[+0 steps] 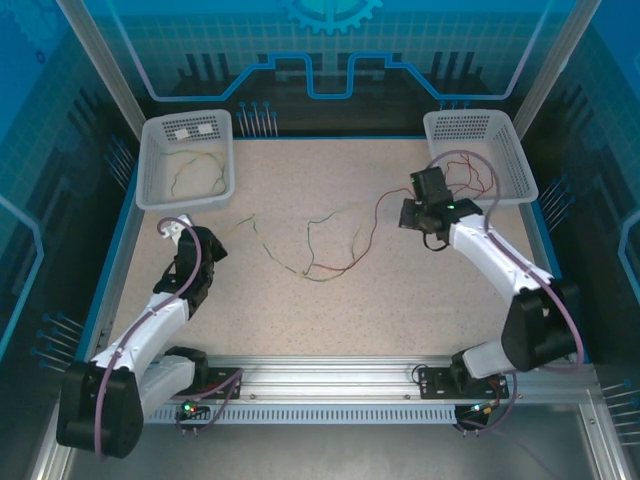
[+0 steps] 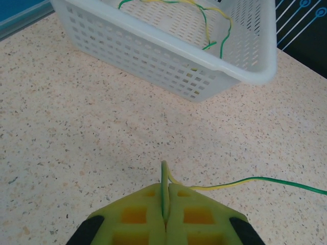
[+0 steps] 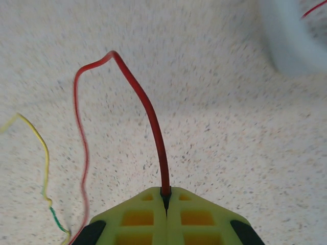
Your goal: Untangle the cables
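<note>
The near half of the table (image 1: 330, 320), between the two arm bases, lay bare and gave the widest open passage. Across the middle, the cables (image 1: 320, 250) sprawled in loose loops between the left gripper (image 1: 178, 230) and the right gripper (image 1: 403, 212). Each gripper was clamped on a strand, so a low line of wire barred the way from near to far. The left basket (image 1: 186, 160) blocked the far left corner and the right basket (image 1: 478, 155) the far right. The strip of table between them was free. In the left wrist view, open table separated the gripper from the basket's wall.
</note>
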Motion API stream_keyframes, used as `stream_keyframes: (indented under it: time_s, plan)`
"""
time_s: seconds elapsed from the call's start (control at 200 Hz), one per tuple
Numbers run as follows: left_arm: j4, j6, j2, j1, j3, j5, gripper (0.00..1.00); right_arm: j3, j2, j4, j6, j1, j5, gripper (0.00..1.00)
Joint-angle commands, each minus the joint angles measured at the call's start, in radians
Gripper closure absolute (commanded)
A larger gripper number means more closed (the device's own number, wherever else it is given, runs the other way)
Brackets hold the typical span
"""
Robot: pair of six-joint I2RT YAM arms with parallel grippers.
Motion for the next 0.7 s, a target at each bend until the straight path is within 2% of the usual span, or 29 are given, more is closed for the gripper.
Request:
stream_keyframes:
  time_s: [0.0,0.2,0.295,0.345,0.385,0.455,0.535,0.695]
  plan:
    - [0.012,-0.033,0.019,0.009,-0.001,-0.005,1.00,0.036,-0.114,-0.025,-0.008,-0.087,-0.067,1.00]
    - [0.013,-0.028,0.020,0.009,0.001,-0.005,1.00,0.092,-0.259,0.000,0.012,-0.254,-0.127,1.00]
    - [0.013,-0.029,0.020,0.009,0.002,-0.004,1.00,0.086,-0.304,0.090,0.050,-0.353,-0.227,1.00]
    - [0.015,-0.028,0.020,0.009,0.002,-0.002,1.00,0.070,-0.317,0.175,0.113,-0.447,-0.345,1.00]
    - [0.015,-0.028,0.020,0.009,0.002,0.001,1.00,0.054,-0.319,0.252,0.151,-0.498,-0.417,1.00]
    - [0.015,-0.030,0.020,0.009,0.001,0.007,1.00,0.060,-0.300,0.327,0.193,-0.547,-0.442,1.00]
    - [0.013,-0.030,0.019,0.009,0.001,0.007,1.00,0.086,-0.255,0.426,0.222,-0.591,-0.531,1.00]
    - [0.008,-0.032,0.001,0.009,-0.002,0.017,1.00,0.100,-0.197,0.609,0.262,-0.643,-0.548,1.00]
